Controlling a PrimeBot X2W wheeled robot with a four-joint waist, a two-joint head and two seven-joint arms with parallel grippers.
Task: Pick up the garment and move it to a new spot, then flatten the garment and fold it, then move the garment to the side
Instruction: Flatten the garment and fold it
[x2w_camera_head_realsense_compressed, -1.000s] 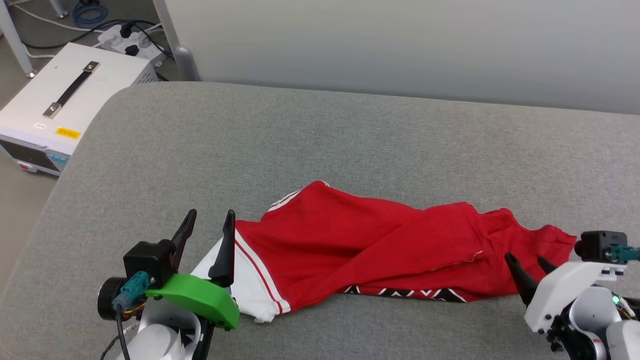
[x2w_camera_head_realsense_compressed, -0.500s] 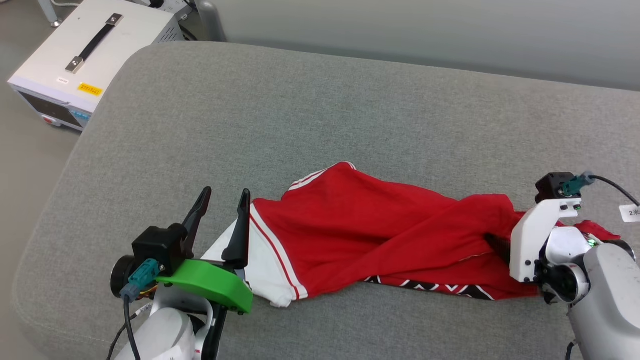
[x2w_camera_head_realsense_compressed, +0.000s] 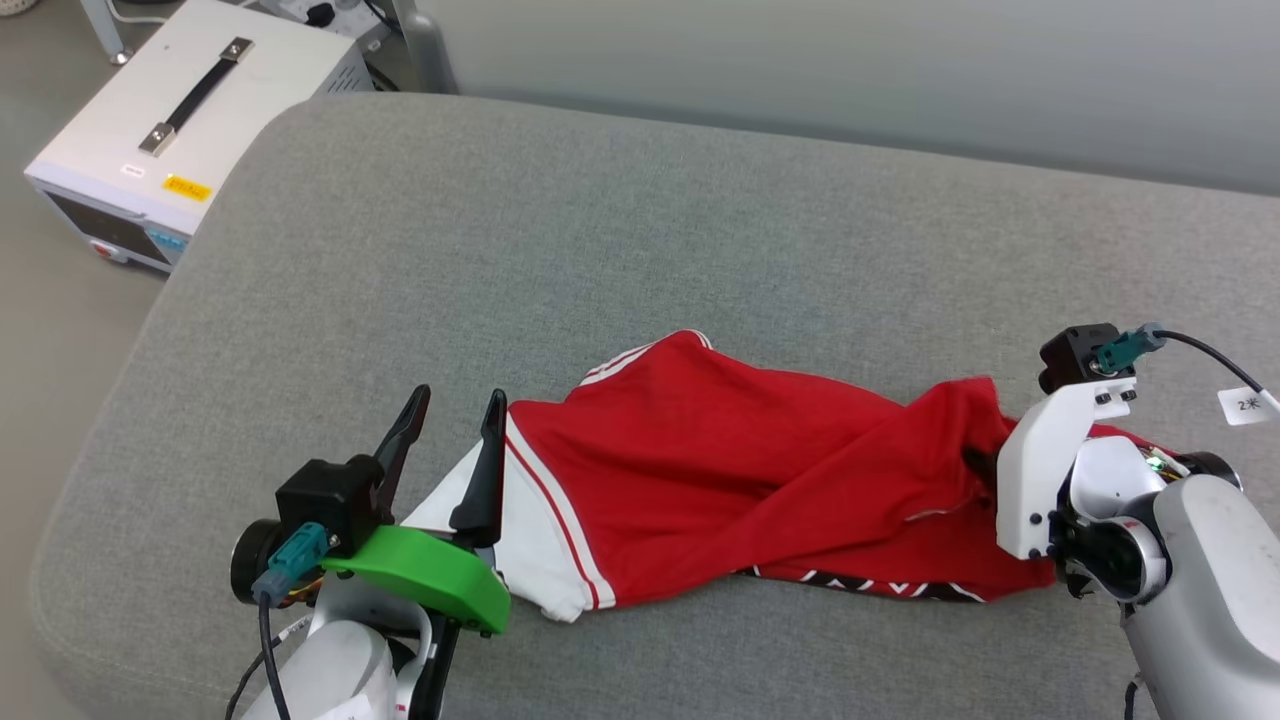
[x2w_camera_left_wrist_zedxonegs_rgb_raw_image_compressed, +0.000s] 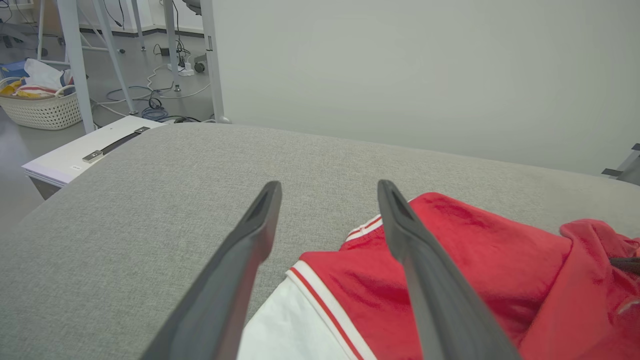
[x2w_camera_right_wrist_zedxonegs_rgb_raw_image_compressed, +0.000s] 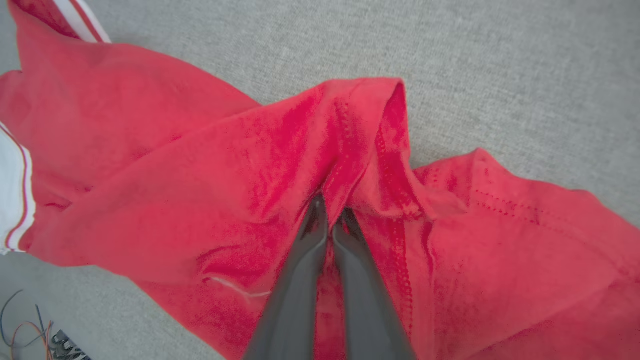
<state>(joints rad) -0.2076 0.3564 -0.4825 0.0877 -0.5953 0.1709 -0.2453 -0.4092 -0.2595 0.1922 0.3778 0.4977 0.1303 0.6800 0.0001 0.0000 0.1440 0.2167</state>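
The garment, a red shirt with a white sleeve and striped trim, lies crumpled across the grey cushion. My right gripper is at its right end, shut on a fold of red cloth. In the right wrist view the gripper pinches a ridge of the garment between closed fingers. My left gripper stands open at the garment's left end, above the white sleeve. In the left wrist view that gripper holds nothing, with the garment under its right finger.
A white box with a black handle sits on the floor past the cushion's far left corner. A pale panel runs behind the cushion. A basket of laundry and cables lie on the floor farther off.
My right gripper moved in over the garment's right end and shut on a fold. The left gripper stays open. The head camera has shifted.
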